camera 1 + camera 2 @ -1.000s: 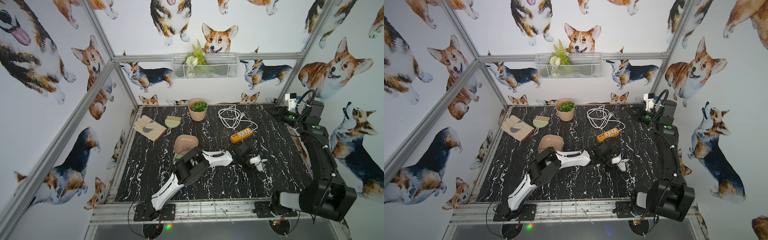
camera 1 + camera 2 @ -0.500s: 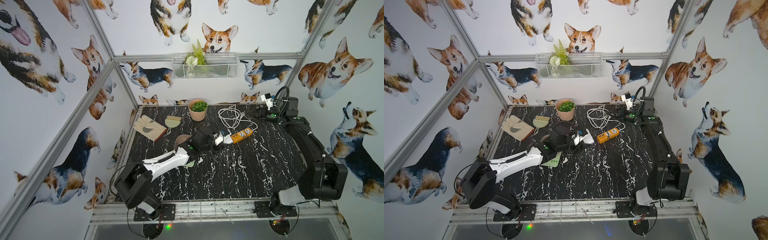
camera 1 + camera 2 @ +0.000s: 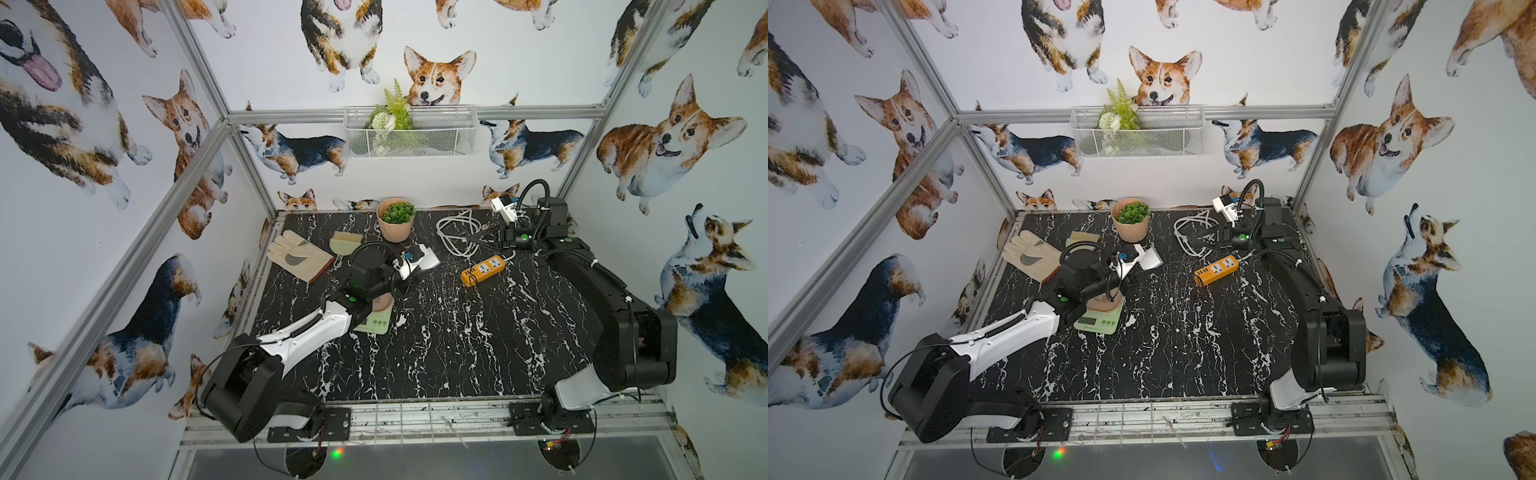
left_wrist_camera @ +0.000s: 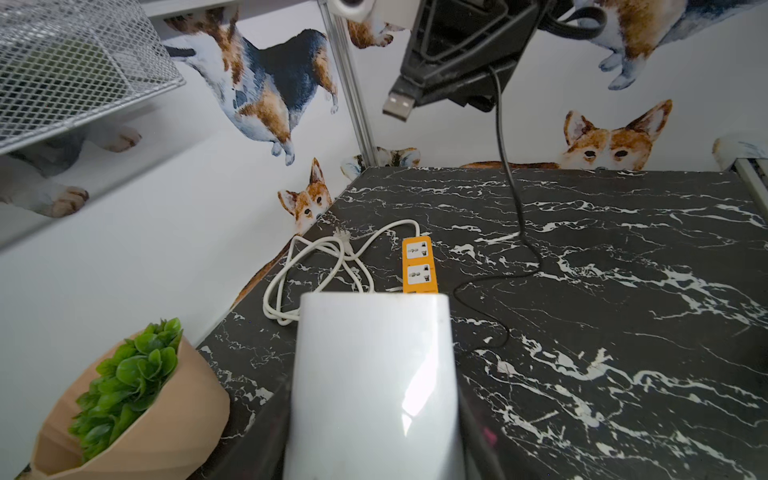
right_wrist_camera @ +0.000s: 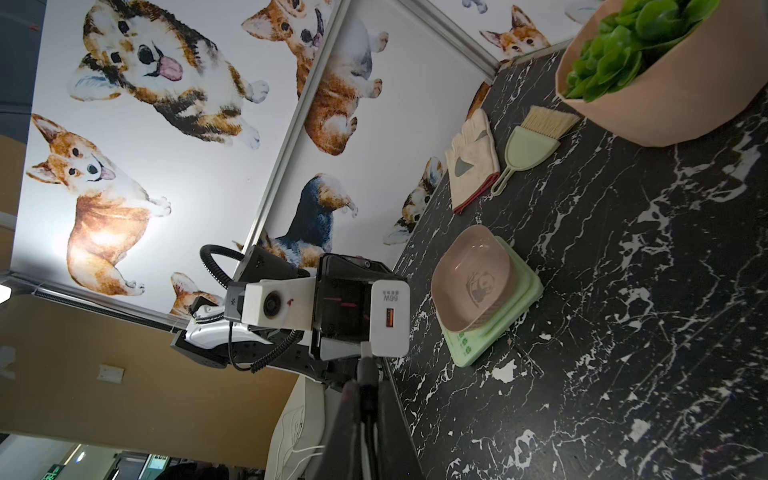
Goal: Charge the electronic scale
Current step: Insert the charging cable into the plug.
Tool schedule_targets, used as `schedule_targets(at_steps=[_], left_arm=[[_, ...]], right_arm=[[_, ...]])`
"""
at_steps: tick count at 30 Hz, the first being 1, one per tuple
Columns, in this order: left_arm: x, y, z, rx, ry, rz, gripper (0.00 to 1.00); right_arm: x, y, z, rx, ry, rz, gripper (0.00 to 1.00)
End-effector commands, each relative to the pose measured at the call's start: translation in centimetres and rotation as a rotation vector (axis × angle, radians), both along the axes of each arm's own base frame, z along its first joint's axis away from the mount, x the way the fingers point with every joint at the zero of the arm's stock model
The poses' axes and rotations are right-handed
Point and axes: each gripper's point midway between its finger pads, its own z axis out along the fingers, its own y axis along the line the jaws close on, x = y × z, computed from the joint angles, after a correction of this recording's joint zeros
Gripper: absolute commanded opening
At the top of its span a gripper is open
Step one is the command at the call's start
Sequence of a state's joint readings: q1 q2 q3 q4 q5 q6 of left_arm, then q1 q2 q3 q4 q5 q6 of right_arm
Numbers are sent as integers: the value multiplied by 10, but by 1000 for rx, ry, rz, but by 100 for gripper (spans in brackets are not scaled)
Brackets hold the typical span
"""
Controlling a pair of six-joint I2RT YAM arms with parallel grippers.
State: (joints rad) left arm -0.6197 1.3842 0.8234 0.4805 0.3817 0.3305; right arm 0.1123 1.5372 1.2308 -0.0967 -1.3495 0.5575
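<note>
Robot lab cell: aluminium frame (image 3: 291,115), corgi-print panels (image 3: 519,50), marbled tabletop (image 3: 457,353), arms (image 3: 307,336) bolted to front rail (image 3: 424,415).

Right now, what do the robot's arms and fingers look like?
Both arms mix white shells with black joint housings. The left arm has a white link with a coiled black cable; the right arm is mostly black, white near its base. Each wrist carries a green light, a looped black hose and a white camera. The right gripper's fingers are slim and black.
</note>
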Motion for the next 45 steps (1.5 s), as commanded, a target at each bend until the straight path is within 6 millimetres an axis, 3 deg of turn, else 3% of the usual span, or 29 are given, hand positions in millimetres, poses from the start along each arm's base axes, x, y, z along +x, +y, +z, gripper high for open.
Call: schedule_targets(at_steps=[1,4,9,14,17,21,27,31,38,45], left_arm=[[-6,-3,20,-42,-92,-76,25],[-13,-4,21,-65,-111,-142,20],[-18,0,28,-83,-142,-209,3],[-27,7,28,-60,-157,-259,5],[-30,16,33,-98,-177,-285,0],[-30,25,39,-142,-218,-284,0],[-32,23,39,-130,-217,-328,0],[-30,22,35,-124,-216,-328,0],[-29,21,32,-127,-219,-337,0],[-30,22,33,-118,-225,-332,0]], right_arm=[[-10,10,8,24,-34,64,0],[-14,19,7,20,-28,82,0],[-27,37,8,18,-20,143,0],[-39,44,6,-9,-31,158,0],[-41,49,1,-41,-28,162,0],[-50,59,-5,-75,-19,196,0],[-58,70,-9,-83,-13,231,0],[-57,72,-6,-77,6,229,0],[-57,76,15,-23,-16,223,0],[-51,80,5,-50,14,195,0]])
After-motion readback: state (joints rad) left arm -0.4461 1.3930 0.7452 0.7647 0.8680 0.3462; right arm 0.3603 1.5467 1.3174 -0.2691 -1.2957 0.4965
